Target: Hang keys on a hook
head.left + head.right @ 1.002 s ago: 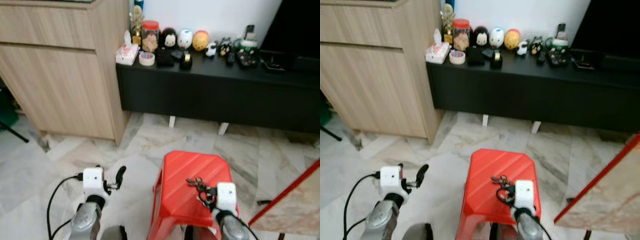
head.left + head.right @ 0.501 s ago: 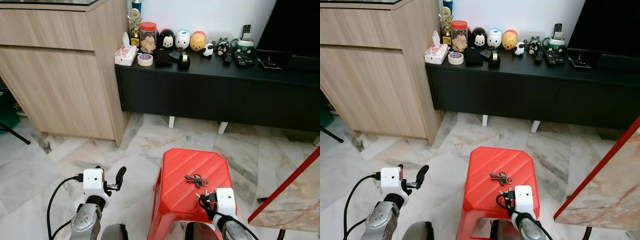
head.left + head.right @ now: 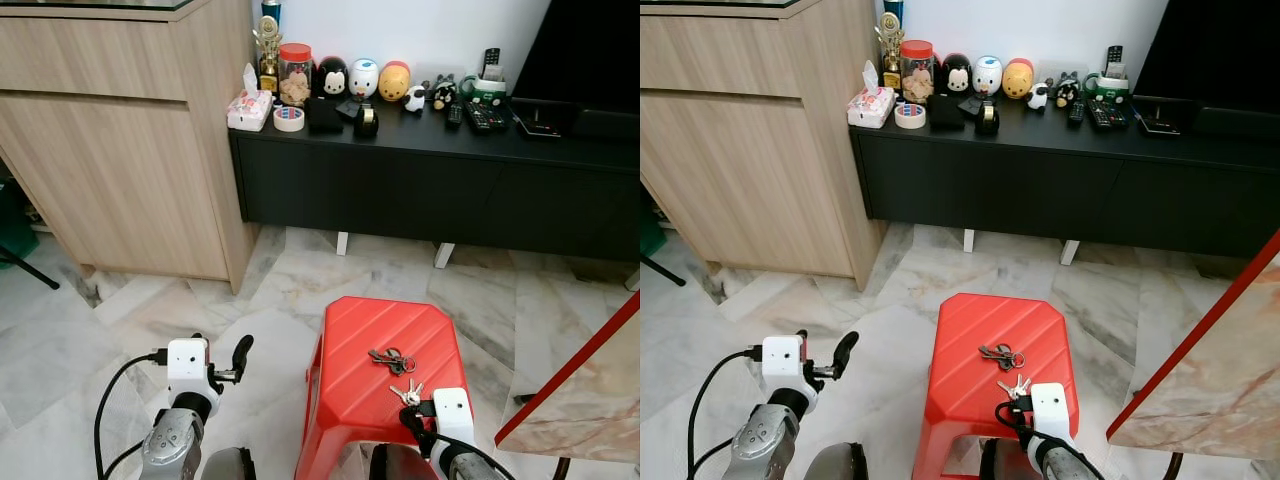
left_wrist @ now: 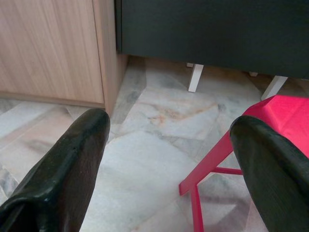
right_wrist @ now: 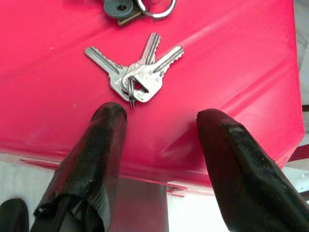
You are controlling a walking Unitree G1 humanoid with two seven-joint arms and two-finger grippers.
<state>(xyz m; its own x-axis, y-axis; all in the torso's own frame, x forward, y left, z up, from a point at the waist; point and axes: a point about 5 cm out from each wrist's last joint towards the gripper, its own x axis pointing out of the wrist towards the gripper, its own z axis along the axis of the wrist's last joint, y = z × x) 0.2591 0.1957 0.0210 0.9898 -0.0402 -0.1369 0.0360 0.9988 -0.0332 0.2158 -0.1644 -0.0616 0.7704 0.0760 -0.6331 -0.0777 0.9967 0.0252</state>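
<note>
Two bunches of keys are recorded on the flat top of a red stool [image 3: 385,360]: a silver bunch of keys [image 5: 135,72] toward the stool's near edge, and a second bunch with a dark fob [image 3: 388,357] just beyond it, near but apart. The silver bunch is fanned into three blades gathered on one small ring; the ring end is turned toward the right pincer [image 5: 159,145] and the blades splay away from it, so the long axis is judged to run roughly in line with the pincer's reach rather than across it. The right pincer is held released — its two black fingers [image 5: 101,159] are spread wide and nothing is grasped between them — with the tips low at the stool's near edge and the ring lying just ahead, between the lines of the two fingers though nearer one of them. The left pincer [image 4: 169,159] is likewise spread and empty, held over the marble floor [image 3: 150,310] beside the stool, well apart from either bunch; the right arm is therefore the nearer. No hook can be made out. A black media desk [image 3: 430,185] with small figurines stands against the far wall, beside a wooden cabinet [image 3: 120,150]. The pick-up is judged not yet done — a short advance over the ring is what it would call for.
</note>
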